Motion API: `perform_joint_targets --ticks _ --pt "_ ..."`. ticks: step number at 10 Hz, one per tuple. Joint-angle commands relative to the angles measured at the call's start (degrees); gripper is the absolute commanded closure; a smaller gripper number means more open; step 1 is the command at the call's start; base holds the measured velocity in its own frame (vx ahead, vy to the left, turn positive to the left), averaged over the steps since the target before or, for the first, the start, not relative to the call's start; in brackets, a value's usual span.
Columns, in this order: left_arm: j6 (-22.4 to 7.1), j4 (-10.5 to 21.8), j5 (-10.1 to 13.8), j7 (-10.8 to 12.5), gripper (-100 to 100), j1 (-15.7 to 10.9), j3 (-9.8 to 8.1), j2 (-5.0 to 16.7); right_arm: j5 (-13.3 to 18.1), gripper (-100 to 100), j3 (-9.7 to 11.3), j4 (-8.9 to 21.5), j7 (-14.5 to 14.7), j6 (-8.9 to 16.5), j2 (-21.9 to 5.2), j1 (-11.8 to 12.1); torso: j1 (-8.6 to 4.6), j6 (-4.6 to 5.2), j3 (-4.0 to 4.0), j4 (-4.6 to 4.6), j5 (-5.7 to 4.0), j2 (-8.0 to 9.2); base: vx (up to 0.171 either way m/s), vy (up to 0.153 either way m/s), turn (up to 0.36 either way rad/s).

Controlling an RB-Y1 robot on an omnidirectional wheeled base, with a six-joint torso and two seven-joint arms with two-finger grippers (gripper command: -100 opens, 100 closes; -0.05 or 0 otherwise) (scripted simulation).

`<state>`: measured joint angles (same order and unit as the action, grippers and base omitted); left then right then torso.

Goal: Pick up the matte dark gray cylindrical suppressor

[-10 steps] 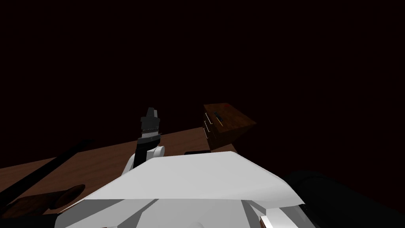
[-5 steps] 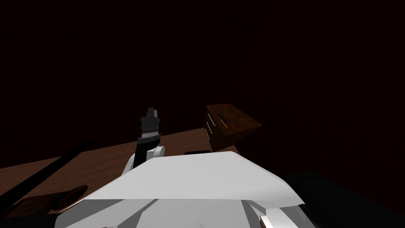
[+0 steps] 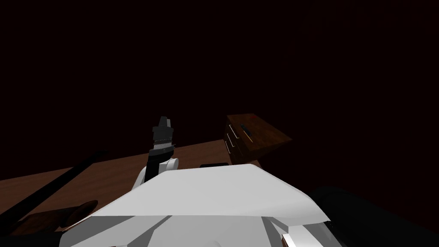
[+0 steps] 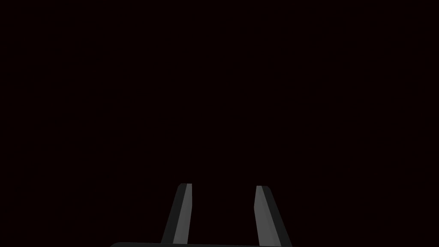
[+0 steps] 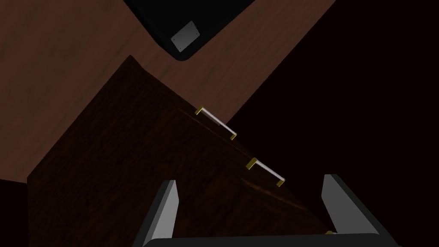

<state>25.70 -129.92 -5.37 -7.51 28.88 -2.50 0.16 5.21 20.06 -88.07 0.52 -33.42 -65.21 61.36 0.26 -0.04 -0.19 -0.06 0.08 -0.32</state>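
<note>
A small dark cylinder, the suppressor (image 3: 245, 128), lies on top of a dark brown cabinet (image 3: 266, 138) ahead and to my right in the dim head view. My left gripper (image 3: 164, 120) is raised in front of my chest, well left of the cabinet. In the left wrist view my left gripper (image 4: 224, 201) has its fingers apart with nothing between them. My right gripper (image 5: 253, 201) is open beside the cabinet, with a bare side and the drawer handles (image 5: 216, 123) in its view.
A small red thing (image 3: 252, 116) and a thin pale stick (image 3: 249, 135) also lie on the cabinet. The floor (image 3: 111, 171) is brown wood. A long dark bar (image 3: 51, 188) slants at the left. A black object with a grey plate (image 5: 187, 36) lies beyond the cabinet.
The whole head view has shifted: the cabinet has slid to the right and turned a little, so I have moved. My left arm holds the same pose.
</note>
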Motion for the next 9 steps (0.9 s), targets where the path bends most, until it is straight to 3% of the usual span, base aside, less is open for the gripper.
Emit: perform_joint_targets --ticks 1,4,6,8,9 --pt "0.0 0.0 0.0 0.0 0 0.0 0.00 0.0 0.1 -100 1.0 2.9 -1.1 -1.1 -2.9 0.9 0.00 0.00 0.00 0.00 0.00 0.00 0.091 0.109 0.085" --pt "0.0 0.0 0.0 0.0 0 0.0 0.00 0.0 0.2 -100 1.7 5.6 -1.5 -1.9 -7.6 2.1 0.13 -0.01 -0.05 -0.02 0.02 -0.10 0.095 0.101 0.060" --pt "0.0 0.0 0.0 0.0 0 0.0 0.01 0.0 0.3 -100 3.0 9.7 -2.2 -3.5 -12.1 4.4 0.15 -0.03 -0.09 -0.03 0.03 -0.17 0.145 0.141 0.153" --pt "0.0 0.0 0.0 0.0 0 0.0 0.00 0.0 0.3 -100 3.6 12.0 -2.5 -4.3 -14.9 5.3 0.17 0.01 -0.17 -0.07 0.06 -0.28 0.135 0.086 0.072" --pt "0.0 0.0 0.0 0.0 0 0.0 0.00 0.0 0.3 -100 3.6 12.0 -2.5 -4.3 -16.1 5.3 0.04 -0.03 -0.14 -0.05 0.01 -0.25 0.100 0.050 0.072"
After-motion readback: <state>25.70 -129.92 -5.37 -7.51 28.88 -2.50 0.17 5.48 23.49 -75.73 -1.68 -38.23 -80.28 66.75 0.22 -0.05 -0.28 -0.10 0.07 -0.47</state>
